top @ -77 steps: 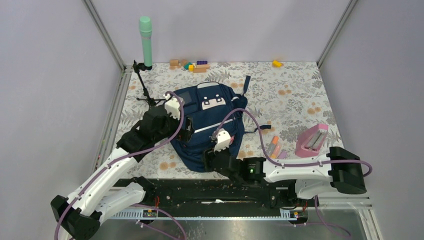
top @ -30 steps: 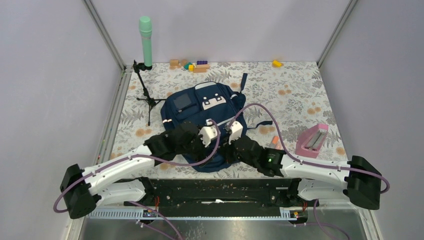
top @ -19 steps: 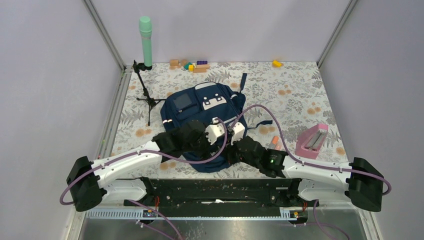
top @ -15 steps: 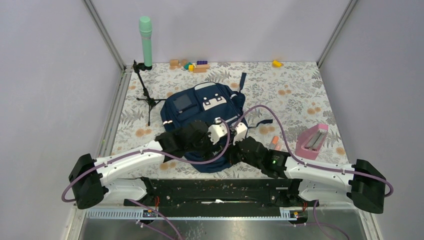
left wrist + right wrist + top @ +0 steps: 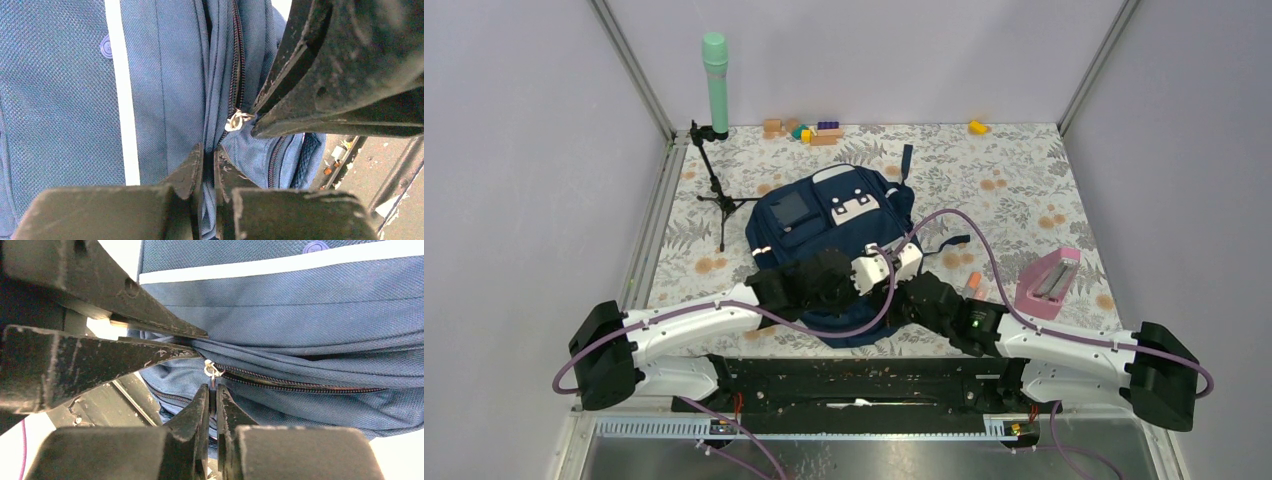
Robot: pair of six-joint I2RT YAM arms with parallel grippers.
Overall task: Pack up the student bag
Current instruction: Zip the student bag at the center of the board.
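Observation:
The student bag [image 5: 814, 215] lies flat on the flowered table, a navy backpack with white stripes, its near end under both arms. My left gripper [image 5: 882, 290] is shut on a fold of the bag's blue fabric [image 5: 227, 165] beside the zipper, seen close in the left wrist view [image 5: 209, 152]. My right gripper [image 5: 894, 288] is shut on the zipper pull [image 5: 211, 372], just below its silver ring, in the right wrist view [image 5: 213, 390]. The two grippers meet almost tip to tip at the bag's near right edge. The zipper [image 5: 300, 386] there looks closed.
A pink box [image 5: 1049, 283] and orange and pink markers [image 5: 972, 288] lie right of the bag. A small tripod [image 5: 714, 190] holding a green cylinder [image 5: 716, 80] stands at the back left. Toy blocks [image 5: 809, 130] and a yellow piece [image 5: 977, 127] line the far edge.
My left gripper slid right along the bag's near edge to meet the right one, then closed on the fabric. The right gripper closed and crept slightly right with the bag.

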